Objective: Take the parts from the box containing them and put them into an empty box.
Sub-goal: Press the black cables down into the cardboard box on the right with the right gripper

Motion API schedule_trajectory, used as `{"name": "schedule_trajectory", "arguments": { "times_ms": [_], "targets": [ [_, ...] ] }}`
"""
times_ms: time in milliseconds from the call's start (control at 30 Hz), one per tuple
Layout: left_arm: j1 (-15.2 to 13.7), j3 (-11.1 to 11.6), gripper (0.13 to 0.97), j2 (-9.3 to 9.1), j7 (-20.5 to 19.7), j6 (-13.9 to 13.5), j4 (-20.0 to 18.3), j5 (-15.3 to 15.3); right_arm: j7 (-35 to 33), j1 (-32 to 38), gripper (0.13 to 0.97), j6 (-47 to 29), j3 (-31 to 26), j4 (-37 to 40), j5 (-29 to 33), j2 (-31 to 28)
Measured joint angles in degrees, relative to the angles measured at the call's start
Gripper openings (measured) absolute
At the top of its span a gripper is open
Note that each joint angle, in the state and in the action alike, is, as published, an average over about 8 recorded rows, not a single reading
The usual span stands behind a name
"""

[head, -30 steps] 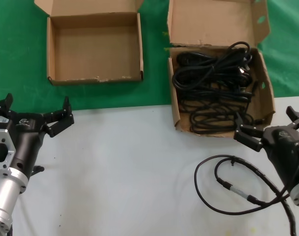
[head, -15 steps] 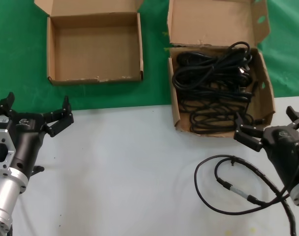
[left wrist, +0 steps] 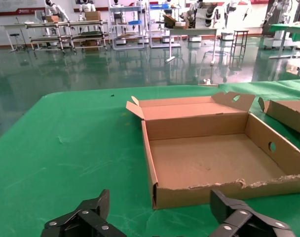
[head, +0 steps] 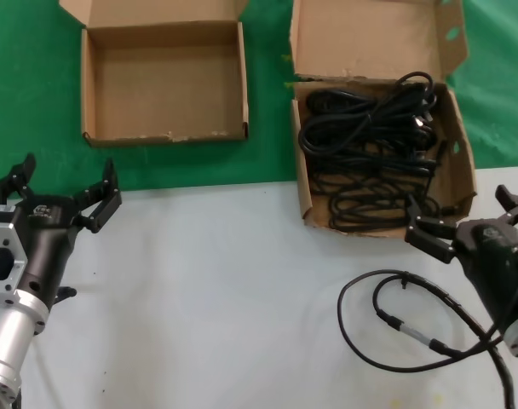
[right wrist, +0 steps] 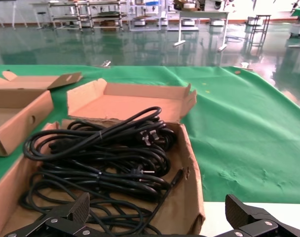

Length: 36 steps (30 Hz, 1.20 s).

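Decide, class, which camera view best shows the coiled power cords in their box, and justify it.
The right wrist view: the power cords fill the frame close up, each loop distinct inside the tabbed box. The head view shows the whole pile from above, farther off. The left wrist view shows none of them.

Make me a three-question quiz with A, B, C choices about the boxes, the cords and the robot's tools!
1. Where are the black rubber coiled cords?
A. In the brown cardboard box with the tall tabbed lid
B. On the green cloth
C. In the left tool

2. How many brown cardboard boxes stand open?
A. One
B. Two
C. Four

3. What is inside the shallow square brown cardboard box?
A. A red ball
B. Cords
C. Nothing

Answers:
1 A: the cords lie heaped inside that box's walls.
2 B: the head view shows two, side by side.
3 C: its floor is bare, and the closing left tool and open right tool hold nothing.
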<state>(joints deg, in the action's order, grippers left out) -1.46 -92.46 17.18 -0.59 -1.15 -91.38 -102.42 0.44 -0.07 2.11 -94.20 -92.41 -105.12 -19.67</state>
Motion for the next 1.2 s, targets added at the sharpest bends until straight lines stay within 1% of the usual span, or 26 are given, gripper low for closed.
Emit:
{"name": "schedule_trajectory", "arguments": {
  "times_ms": [167, 200, 400, 467, 500, 567, 700, 767, 900, 1000, 1167, 1200],
  "targets": [
    [0.00, 0.00, 0.712, 0.00, 0.00, 0.00, 0.00, 0.00, 0.29, -0.07, 0.966, 0.54, -2.34, -2.04, -1.45, -3.84],
    [0.00, 0.00, 0.712, 0.00, 0.00, 0.00, 0.00, 0.00, 0.31, 0.04, 0.966, 0.62, -2.98, -2.57, -1.80, -4.99],
    [0.00, 0.00, 0.555, 0.00, 0.00, 0.00, 0.00, 0.00, -0.10, 2.52, 0.966, 0.28, -7.97, -4.91, -2.94, -13.58],
    [0.00, 0.00, 0.502, 0.00, 0.00, 0.00, 0.00, 0.00, -0.57, 4.09, 0.966, -0.74, -10.00, -5.07, -2.08, -16.64],
    [0.00, 0.00, 0.502, 0.00, 0.00, 0.00, 0.00, 0.00, -0.94, 4.99, 0.966, -1.54, -10.99, -5.02, -1.31, -18.13],
    [0.00, 0.00, 0.456, 0.00, 0.00, 0.00, 0.00, 0.00, -2.06, 6.85, 0.966, -3.61, -12.71, -4.74, 0.70, -20.69],
    [0.00, 0.00, 0.364, 0.00, -0.01, 0.00, 0.00, 0.00, -6.89, 11.15, 0.966, -9.71, -15.13, -3.58, 5.95, -24.30],
    [0.00, 0.00, 0.319, 0.00, -0.01, 0.00, 0.00, 0.00, -10.58, 13.45, 0.966, -13.05, -15.90, -2.82, 8.39, -25.23],
    [0.00, 0.00, 0.319, 0.00, -0.01, 0.00, 0.00, 0.01, -18.74, 18.64, 0.966, -19.53, -17.52, -0.96, 12.72, -26.05],
    [0.00, 0.00, 0.274, 0.00, -0.01, 0.00, 0.00, 0.01, -23.96, 22.93, 0.966, -23.85, -18.93, 0.67, 15.50, -25.73],
    [0.00, 0.00, 0.200, 0.00, -0.01, 0.00, 0.00, 0.01, -28.95, 30.28, 0.965, -29.61, -21.37, 3.97, 20.49, -23.81],
    [0.00, 0.00, 0.200, 0.00, -0.01, 0.00, 0.00, 0.01, -29.42, 31.66, 0.965, -30.47, -21.79, 4.68, 21.53, -23.29]
  ]
}}
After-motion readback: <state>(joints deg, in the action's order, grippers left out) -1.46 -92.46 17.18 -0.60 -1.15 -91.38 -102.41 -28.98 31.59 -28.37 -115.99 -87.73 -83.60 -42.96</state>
